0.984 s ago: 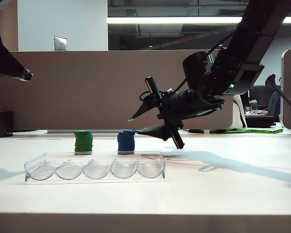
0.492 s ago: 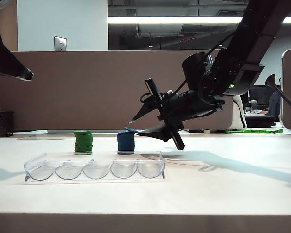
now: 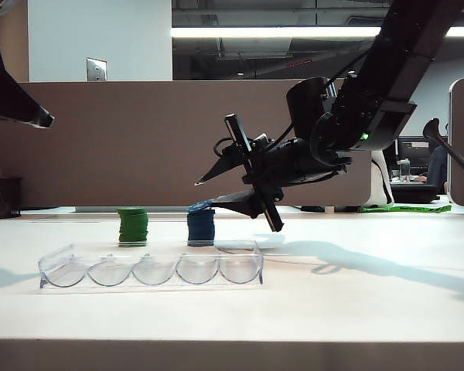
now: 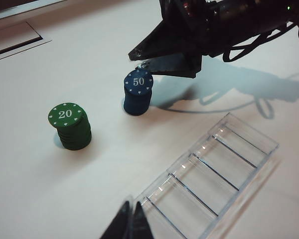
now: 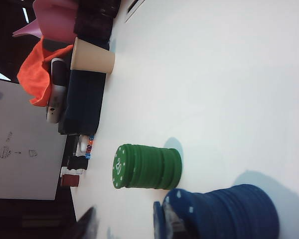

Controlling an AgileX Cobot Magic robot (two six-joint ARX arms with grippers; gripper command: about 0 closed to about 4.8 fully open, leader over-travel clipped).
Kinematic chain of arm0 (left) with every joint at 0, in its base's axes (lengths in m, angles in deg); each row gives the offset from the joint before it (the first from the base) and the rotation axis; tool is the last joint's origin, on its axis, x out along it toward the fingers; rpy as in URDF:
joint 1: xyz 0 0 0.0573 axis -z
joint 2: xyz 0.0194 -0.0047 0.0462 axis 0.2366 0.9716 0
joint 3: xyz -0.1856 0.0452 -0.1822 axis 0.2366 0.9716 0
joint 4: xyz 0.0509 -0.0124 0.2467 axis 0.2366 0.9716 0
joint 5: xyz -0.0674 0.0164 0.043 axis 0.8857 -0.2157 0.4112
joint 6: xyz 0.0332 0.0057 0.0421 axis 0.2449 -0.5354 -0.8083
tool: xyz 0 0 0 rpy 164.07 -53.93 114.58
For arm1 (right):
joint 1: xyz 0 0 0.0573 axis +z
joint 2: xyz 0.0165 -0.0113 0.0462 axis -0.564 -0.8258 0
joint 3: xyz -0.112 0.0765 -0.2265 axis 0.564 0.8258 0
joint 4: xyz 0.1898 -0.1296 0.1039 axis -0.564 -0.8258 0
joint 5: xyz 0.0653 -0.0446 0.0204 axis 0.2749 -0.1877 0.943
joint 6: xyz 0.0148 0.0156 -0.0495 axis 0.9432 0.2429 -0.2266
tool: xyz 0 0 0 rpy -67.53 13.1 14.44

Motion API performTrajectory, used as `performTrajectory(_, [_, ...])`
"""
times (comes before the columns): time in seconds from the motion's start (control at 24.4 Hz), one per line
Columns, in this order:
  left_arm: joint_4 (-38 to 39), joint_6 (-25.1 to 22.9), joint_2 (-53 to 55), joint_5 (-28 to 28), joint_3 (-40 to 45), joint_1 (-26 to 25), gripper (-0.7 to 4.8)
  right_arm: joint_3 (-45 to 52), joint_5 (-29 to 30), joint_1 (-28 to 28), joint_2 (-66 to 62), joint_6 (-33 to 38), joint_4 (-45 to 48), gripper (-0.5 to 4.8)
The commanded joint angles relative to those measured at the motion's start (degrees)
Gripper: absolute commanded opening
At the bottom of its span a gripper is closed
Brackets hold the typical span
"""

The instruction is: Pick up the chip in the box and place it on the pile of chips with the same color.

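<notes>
Right gripper [image 3: 206,194] hovered, jaws parted, beside the chip [image 4: 138,81] tilted atop the pile of chips [image 3: 201,228]; left gripper [image 4: 131,222] looked closed above the box [image 4: 217,172].

A short stack of round green poker chips [image 3: 132,226] marked "20" stands on the white table [image 3: 356,301], far left. A tan paper cup [image 5: 92,57] sits at the table's edge.
</notes>
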Motion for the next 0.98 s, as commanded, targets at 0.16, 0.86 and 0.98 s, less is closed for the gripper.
performTrajectory(0.16, [-0.3,0.2,-0.1,0.6,-0.1,0.0,-0.06,-0.2,-2.5,0.0,0.3,-1.7,0.4,1.81])
performTrajectory(0.86, [0.2,0.2,-0.1,0.6,-0.1,0.0,-0.06,-0.2,-5.9,0.0,0.3,-3.4,-0.5,1.81])
performTrajectory(0.98, [0.2,0.2,-0.1,0.6,-0.1,0.0,-0.06,-0.2,-5.9,0.0,0.3,-3.4,-0.5,1.81])
